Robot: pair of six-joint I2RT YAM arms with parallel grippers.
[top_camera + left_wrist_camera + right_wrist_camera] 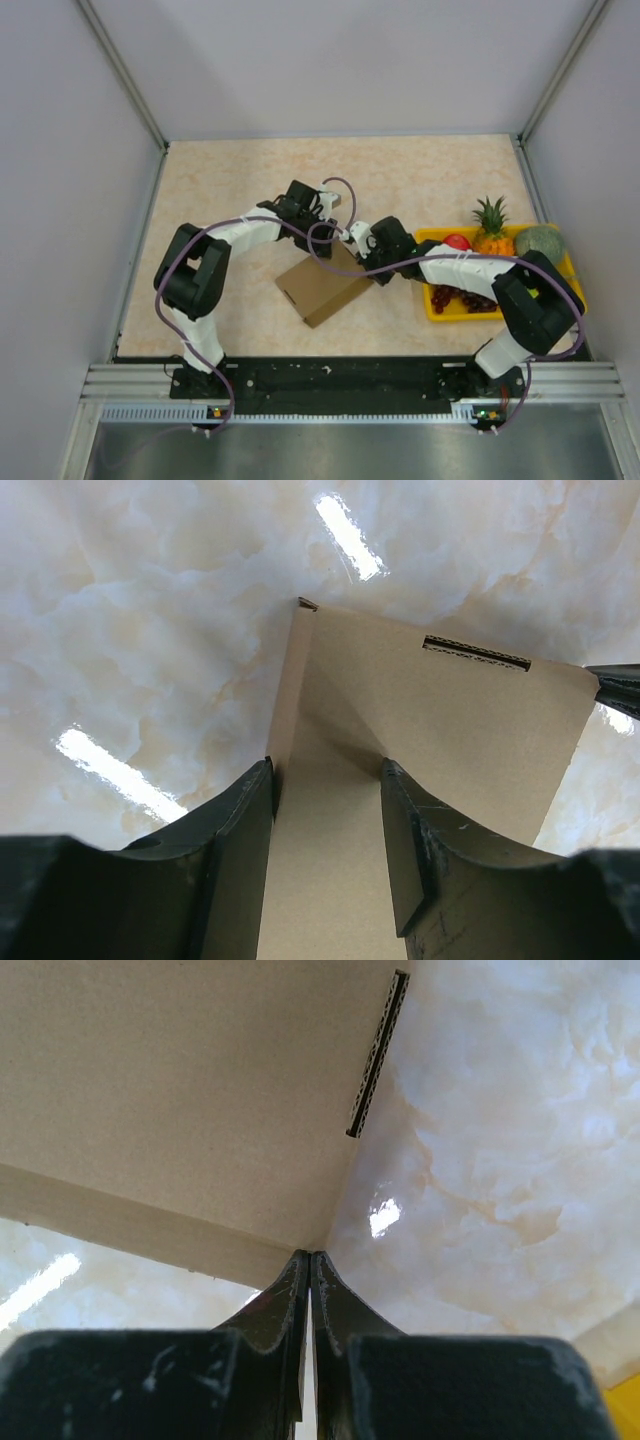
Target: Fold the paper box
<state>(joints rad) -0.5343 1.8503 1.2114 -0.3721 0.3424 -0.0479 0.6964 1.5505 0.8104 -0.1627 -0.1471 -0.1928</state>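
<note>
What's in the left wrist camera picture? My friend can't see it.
A brown paper box with a thin slot lies on a shiny, marble-look table. The left gripper comes in from the bottom, its dark jaws apart with part of the box between them.

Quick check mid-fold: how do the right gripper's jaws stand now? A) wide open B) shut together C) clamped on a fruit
B: in the right wrist view the right gripper has its fingers pressed together, tips at the lower edge of the paper box.
</note>
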